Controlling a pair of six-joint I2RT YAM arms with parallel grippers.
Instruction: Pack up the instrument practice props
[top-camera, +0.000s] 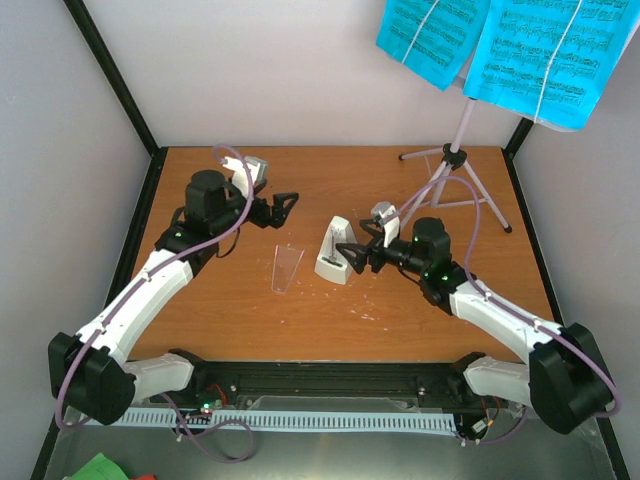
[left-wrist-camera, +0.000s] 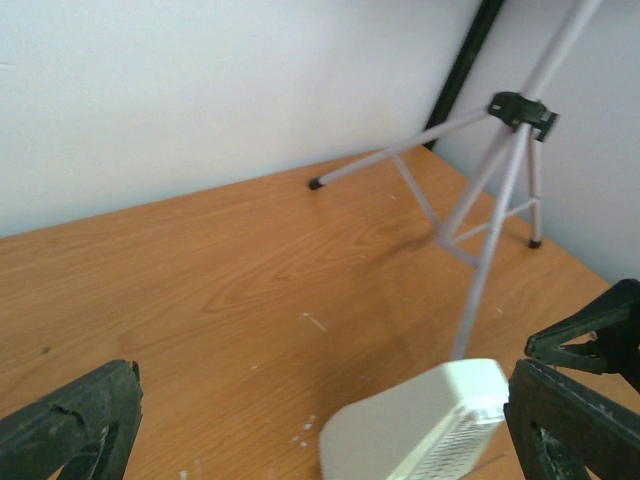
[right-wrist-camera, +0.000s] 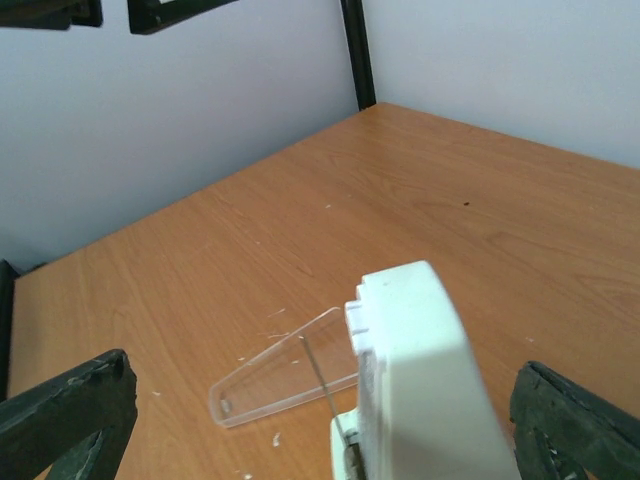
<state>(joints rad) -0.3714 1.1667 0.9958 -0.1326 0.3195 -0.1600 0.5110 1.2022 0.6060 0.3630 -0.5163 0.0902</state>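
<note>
At the right gripper (top-camera: 355, 257), fingers released wide, the white metronome (top-camera: 333, 252) is stood untouched on the table (top-camera: 230, 320). Its clear cover (top-camera: 285, 268) is laid nearby. Beyond, the left gripper (top-camera: 284, 206) is held open, empty.

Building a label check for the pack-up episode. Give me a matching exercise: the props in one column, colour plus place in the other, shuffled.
Column A
1. metronome
2. clear cover
3. music stand
4. sheet-music pages

Column B
a. cyan, up on the stand's tray
b. transparent, lying on the table, off the metronome
c. white, near the middle of the table
d. pale lilac, on three legs at the back right

Pairs: 1-c, 2-b, 3-d, 4-a
</note>
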